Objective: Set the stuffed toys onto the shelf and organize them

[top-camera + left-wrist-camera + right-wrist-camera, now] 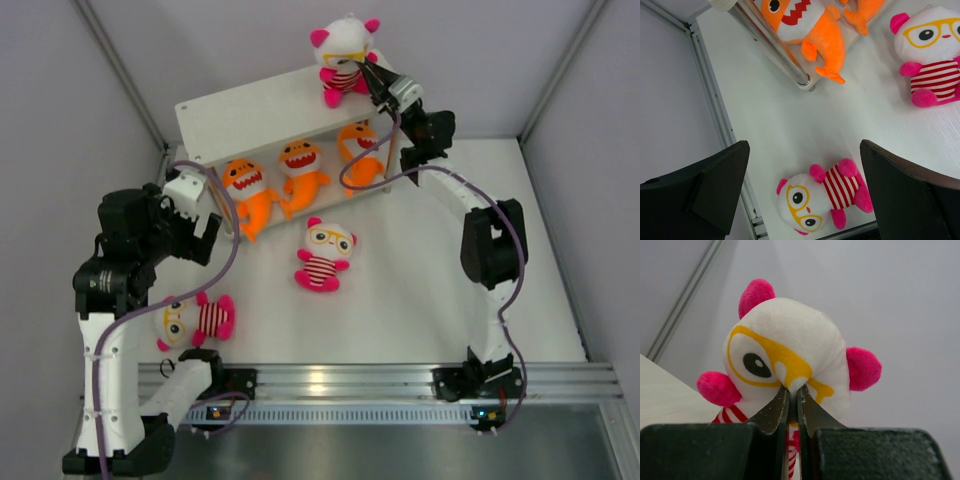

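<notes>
The cream two-tier shelf (250, 108) stands at the back. Three orange sharks sit on its lower board: left (247, 193), middle (303, 172), right (360, 150). One striped doll (344, 62) stands on the right end of the top board; my right gripper (372, 76) is shut on its face, pinching the fabric at the glasses (792, 382). A second doll (322, 255) sits on the table in front of the shelf. A third doll (193, 320) lies near the left arm's base, below my open, empty left gripper (805, 172).
The shelf's metal corner post (775, 47) stands just ahead of the left gripper. An aluminium rail (380, 380) runs along the table's near edge. Grey enclosure walls close in the back and sides.
</notes>
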Controlling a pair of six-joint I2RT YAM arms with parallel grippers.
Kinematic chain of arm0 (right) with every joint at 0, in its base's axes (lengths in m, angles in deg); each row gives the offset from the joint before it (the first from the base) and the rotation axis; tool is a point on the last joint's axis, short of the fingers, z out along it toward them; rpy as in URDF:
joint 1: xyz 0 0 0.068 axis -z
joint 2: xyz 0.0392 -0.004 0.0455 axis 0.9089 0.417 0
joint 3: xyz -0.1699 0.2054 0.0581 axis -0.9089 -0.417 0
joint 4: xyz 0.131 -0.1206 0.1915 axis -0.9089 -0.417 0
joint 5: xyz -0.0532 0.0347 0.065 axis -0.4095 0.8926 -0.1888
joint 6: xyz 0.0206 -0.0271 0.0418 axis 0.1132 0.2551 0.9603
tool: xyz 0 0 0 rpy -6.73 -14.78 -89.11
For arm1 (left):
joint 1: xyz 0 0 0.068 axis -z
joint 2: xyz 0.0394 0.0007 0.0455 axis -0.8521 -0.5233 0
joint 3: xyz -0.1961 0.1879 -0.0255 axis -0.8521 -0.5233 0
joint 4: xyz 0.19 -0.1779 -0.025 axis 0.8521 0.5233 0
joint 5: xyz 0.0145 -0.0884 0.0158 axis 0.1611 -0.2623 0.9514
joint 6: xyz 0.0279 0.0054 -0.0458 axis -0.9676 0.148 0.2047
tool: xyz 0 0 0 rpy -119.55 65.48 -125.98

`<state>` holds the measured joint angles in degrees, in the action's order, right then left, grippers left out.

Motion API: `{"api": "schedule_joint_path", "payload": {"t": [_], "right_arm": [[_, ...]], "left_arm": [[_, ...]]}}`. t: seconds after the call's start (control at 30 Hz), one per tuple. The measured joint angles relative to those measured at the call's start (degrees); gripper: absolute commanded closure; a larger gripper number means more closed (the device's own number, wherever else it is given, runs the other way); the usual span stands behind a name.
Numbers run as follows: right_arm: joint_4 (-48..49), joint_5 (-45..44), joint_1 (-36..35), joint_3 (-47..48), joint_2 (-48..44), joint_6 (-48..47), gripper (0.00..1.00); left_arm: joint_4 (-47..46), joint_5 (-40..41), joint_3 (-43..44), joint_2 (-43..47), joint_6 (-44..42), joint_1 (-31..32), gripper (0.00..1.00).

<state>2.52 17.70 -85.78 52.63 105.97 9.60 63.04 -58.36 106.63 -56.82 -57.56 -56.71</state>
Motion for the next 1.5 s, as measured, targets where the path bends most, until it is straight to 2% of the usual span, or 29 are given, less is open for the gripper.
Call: {"api": "schedule_joint_path", "payload": {"t": [0.7,0.8,0.83,0.93,1.17,1.37,1.5], "right_arm": [[-0.15,-0.52,3.08,0.00,0.00,-0.02,1.00],[-0.24,-0.55,3.08,0.00,0.00,0.07,0.81],[-0.28,-0.61,3.08,0.00,0.00,0.13,0.69],[-0.57,-1.22,3.08,0.00,0.00,0.31,0.54],[-1.22,-2.34,3.08,0.00,0.00,0.46,0.50],[-1.33,-2.78,3.08,0.00,0.00,0.52,0.41],[-1.40,-2.78,3.08,0.00,0.00,0.52,0.40]], "left_arm": [[0.00,0.00,0.00,-0.37,0.00,0.00,0.01],[0.00,0.00,0.00,-0.37,0.00,0.00,0.01],[0.00,0.00,0.00,-0.37,0.00,0.00,0.01],[0.00,0.00,0.00,-0.37,0.00,0.00,0.01],[0.00,0.00,0.00,-0.35,0.00,0.00,0.01],[0.00,-0.02,0.00,-0.37,0.00,0.00,0.01],[0.00,-0.02,0.00,-0.37,-0.02,0.00,0.01]]}}
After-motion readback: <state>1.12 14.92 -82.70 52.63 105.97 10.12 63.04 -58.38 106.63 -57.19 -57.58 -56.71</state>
